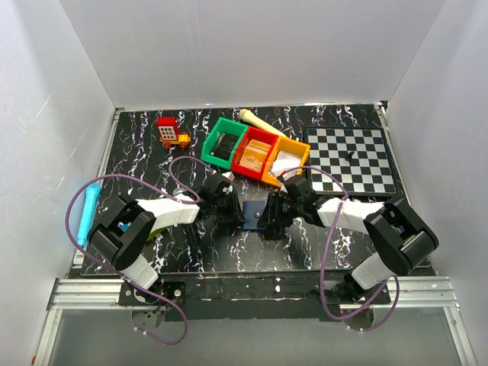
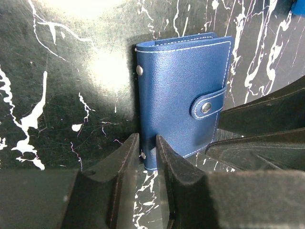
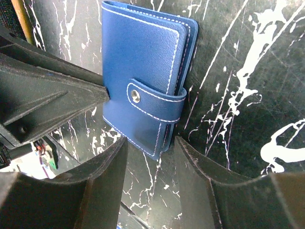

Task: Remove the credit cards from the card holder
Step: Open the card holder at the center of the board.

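As we are working at the near middle of the table [image 1: 145, 160], our left gripper [image 2: 147, 139] is pinching narrowly on the spine corner of the card holder [image 2: 183, 90], while our right gripper [image 3: 150, 143] is straddling its strap edge, jaws wide (gripping nothing). It is lying snapped shut, with no cards out yet.

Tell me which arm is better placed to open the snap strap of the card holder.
Right. Its open gripper straddles a corner of the card holder, just below the snap strap. The left gripper is closed on the spine corner, away from the strap, so it seems better suited to steadying.
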You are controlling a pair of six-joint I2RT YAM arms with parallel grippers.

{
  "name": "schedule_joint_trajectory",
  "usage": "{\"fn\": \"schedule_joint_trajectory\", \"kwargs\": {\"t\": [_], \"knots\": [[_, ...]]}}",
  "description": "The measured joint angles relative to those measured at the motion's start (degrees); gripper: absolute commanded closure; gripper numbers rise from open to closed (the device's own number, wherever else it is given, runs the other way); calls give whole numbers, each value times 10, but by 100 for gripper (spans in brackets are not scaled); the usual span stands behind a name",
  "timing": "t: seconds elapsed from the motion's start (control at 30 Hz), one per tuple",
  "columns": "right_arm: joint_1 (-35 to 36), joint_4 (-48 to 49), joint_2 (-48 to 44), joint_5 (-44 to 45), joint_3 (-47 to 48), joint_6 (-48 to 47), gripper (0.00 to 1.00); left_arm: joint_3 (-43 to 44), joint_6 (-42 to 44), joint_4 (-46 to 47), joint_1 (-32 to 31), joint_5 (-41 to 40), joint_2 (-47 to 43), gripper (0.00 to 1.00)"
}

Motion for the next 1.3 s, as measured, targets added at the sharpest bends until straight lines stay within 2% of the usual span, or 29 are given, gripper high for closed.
{"fn": "schedule_joint_trajectory", "kwargs": {"t": [0.3,1.0,1.3], "knots": [[-4,11,-21,-1,-25,11,49,0,-2,0,0,-1,0,76],[-7,45,-19,-23,-28,24,54,-2,-5,4,0,-1,0,75],[-23,71,2,-41,-32,41,63,-3,-7,10,0,1,2,76]]}}
